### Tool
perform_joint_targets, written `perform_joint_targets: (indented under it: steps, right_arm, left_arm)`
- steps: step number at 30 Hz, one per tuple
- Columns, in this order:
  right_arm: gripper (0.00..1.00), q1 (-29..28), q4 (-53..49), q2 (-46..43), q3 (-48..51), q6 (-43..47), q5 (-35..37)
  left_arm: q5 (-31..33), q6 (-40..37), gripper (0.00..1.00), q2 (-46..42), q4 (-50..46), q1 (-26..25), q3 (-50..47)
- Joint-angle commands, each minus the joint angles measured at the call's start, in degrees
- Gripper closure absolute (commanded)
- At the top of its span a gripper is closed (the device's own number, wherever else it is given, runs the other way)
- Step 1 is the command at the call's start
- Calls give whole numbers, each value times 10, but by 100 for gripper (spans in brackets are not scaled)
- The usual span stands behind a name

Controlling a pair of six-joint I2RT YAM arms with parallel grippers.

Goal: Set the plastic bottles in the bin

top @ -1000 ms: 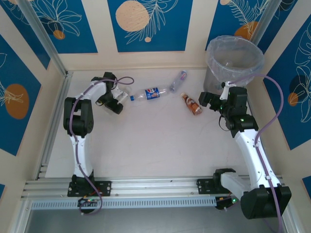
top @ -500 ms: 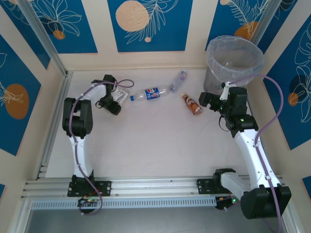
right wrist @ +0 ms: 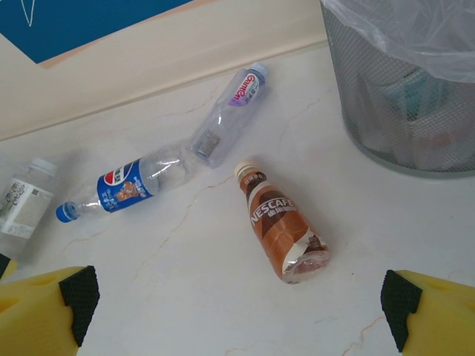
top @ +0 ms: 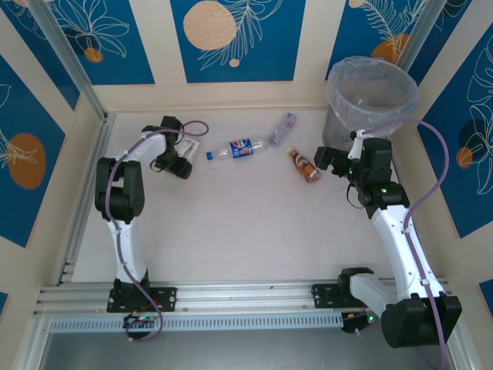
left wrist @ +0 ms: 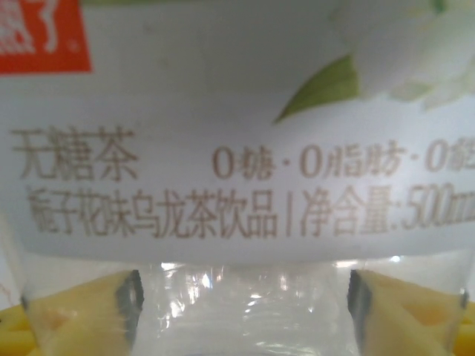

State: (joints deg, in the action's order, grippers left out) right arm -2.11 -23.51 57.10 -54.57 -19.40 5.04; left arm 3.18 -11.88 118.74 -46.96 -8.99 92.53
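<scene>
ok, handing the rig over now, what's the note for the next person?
Left claw closed on the white-label bottle, at the table's far left.
Right claw open, empty, near the brown Nescafé bottle.
Pepsi bottle and purple-label bottle lie between them; bin stands far right.
Done: unclear shapes show through the bin's mesh.
Left: four bottles to bin.

Glossy clear plastic bottles (right wrist: 130, 185), metal mesh bin (right wrist: 401, 111), crinkled bag (right wrist: 415, 30), smooth table (right wrist: 223, 297)

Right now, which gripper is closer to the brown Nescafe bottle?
Right. The right gripper is open just beside the brown Nescafe bottle; the left gripper is far across the table, gripping a white-labelled bottle.
</scene>
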Motion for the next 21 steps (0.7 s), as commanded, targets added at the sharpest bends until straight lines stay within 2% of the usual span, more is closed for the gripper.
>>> perform_joint_targets:
  steps: [1,7,13,21]
  right_arm:
    - [0,2,-19,-4,1,2,-15]
    - [0,1,-12,-4,18,-2,-28]
    - [1,-6,26,-2,38,-29,-30]
    - [2,-10,45,16,47,-77,-35]
  left_arm:
    - [-46,62,49,-34,8,6,-26]
    - [-87,133,48,-85,59,6,-89]
    - [-87,182,49,-123,109,-5,-151]
    - [65,209,51,-158,118,-81,-180]
